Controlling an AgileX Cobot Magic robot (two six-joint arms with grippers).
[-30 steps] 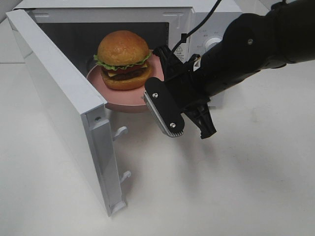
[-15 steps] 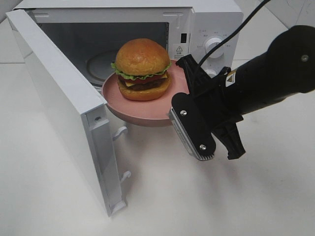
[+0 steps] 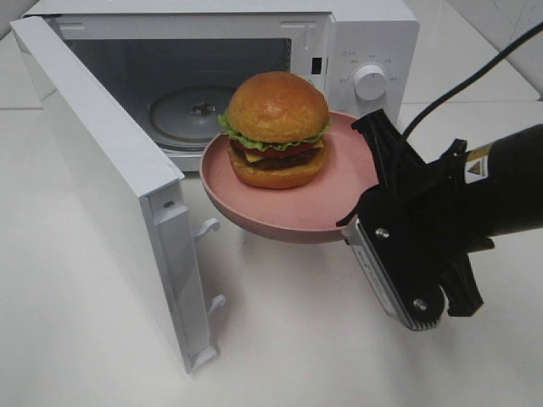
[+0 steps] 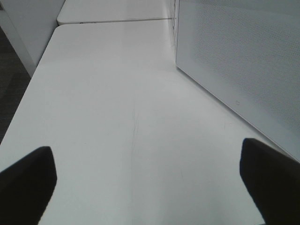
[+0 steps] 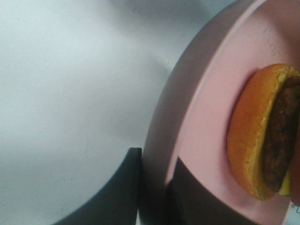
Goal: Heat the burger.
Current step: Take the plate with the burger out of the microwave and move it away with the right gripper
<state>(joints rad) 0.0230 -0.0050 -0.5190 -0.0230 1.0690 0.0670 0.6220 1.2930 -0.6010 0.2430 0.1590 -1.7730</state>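
Note:
The burger (image 3: 277, 130) sits upright on a round pink plate (image 3: 297, 216), which hangs in the air just in front of the open microwave (image 3: 373, 38). My right gripper (image 3: 358, 220) is shut on the plate's rim on the right side. In the right wrist view its dark fingers (image 5: 124, 187) pinch the plate (image 5: 201, 122) edge, with the burger (image 5: 255, 136) seen from the side. My left gripper (image 4: 147, 183) stands open over bare table and holds nothing; the exterior view does not show it.
The microwave door (image 3: 110, 170) swings out to the left, and its perforated face (image 4: 234, 61) is beside my left gripper. A glass turntable (image 3: 191, 110) lies inside the cavity. White table (image 3: 280, 339) spreads below the plate.
My right gripper has carried the plate and burger out of the microwave's mouth, rightward and toward the table's front. The left gripper has not changed.

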